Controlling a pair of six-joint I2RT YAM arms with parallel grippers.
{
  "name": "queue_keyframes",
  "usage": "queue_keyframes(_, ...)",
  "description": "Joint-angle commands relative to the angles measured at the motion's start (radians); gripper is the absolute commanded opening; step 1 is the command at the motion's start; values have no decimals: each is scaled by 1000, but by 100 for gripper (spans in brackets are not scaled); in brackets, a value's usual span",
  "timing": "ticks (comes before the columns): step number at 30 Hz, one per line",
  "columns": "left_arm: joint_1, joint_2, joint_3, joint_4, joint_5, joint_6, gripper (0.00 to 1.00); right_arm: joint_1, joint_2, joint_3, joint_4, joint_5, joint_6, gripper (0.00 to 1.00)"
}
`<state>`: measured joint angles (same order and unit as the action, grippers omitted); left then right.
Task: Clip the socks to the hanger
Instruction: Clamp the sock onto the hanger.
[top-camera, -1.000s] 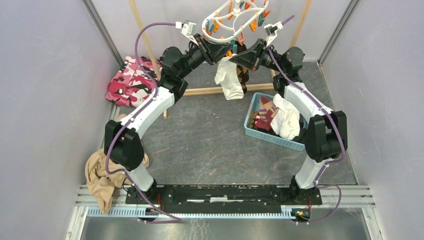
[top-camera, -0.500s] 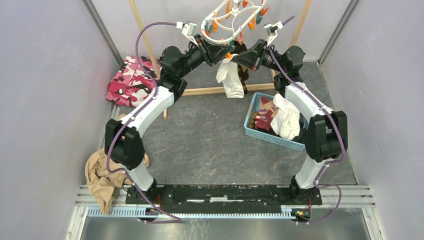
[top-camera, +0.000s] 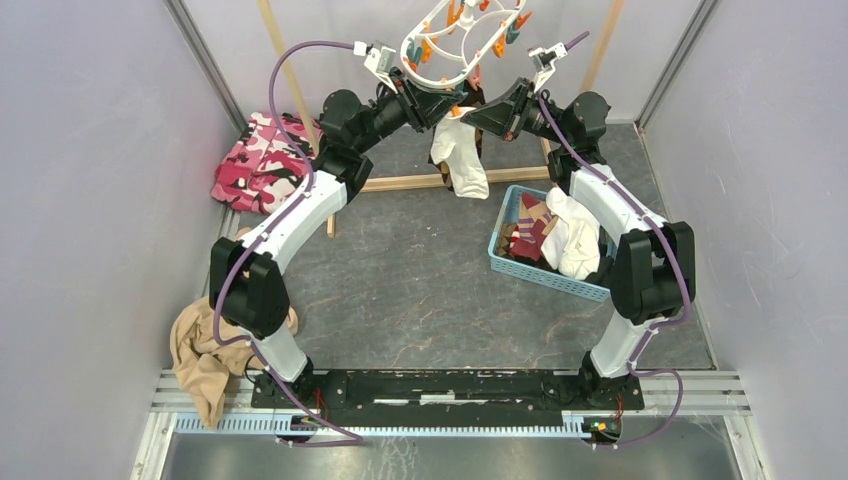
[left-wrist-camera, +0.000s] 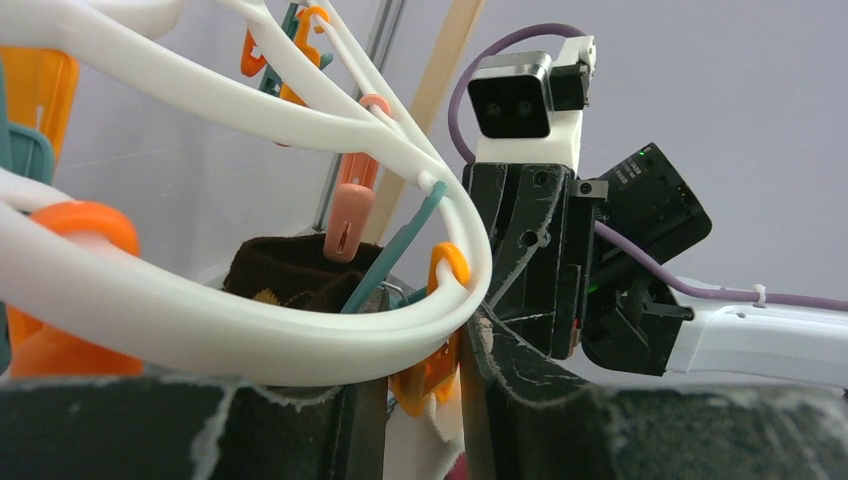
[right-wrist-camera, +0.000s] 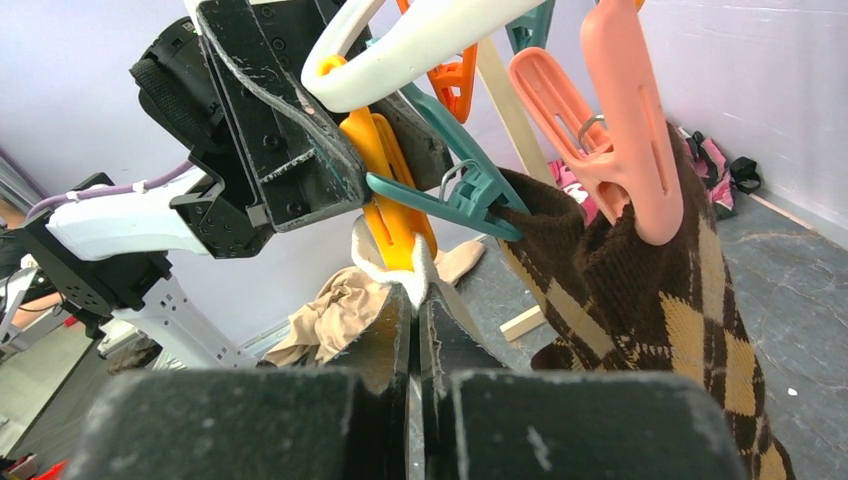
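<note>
Two socks hang beneath the hanger (left-wrist-camera: 200, 330): a white sock (top-camera: 462, 160) and a brown argyle sock (right-wrist-camera: 640, 300) under a pink clothespin (right-wrist-camera: 630, 130). The right gripper (right-wrist-camera: 417, 300) pinches the white sock's cuff. The left gripper (left-wrist-camera: 420, 380) squeezes an orange clothespin (right-wrist-camera: 390, 200). Other socks (top-camera: 555, 235) fill the blue basket (top-camera: 500, 225).

The hanger (left-wrist-camera: 230, 335) has swung toward 12 o'clock and tipped steeper, so its oval looks narrower from above. The left pincer (left-wrist-camera: 410, 405), on its orange clothespin (left-wrist-camera: 428, 375), and the right pincer (right-wrist-camera: 415, 345) have barely moved. They have kept the white sock (top-camera: 460, 155) in about the same place. Less of the argyle sock (right-wrist-camera: 640, 300) now shows beside it.
</note>
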<state>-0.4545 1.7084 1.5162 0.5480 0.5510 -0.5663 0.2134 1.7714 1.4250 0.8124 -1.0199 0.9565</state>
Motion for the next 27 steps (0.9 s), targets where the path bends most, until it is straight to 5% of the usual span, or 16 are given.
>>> queue_keyframes(1,-1,6,42,-40,38,84,5,-6,-27,50,74,12,36,0)
queue_keyframes(14,-1,13,52,-46,31,64,12,-6,-28,51,107,9,60,0)
queue_keyframes(20,-1,2,44,-41,9,26,46,-5,-28,42,87,6,44,0)
queue_keyframes(27,2,-22,30,-47,-22,3,69,-5,-32,35,76,6,32,1)
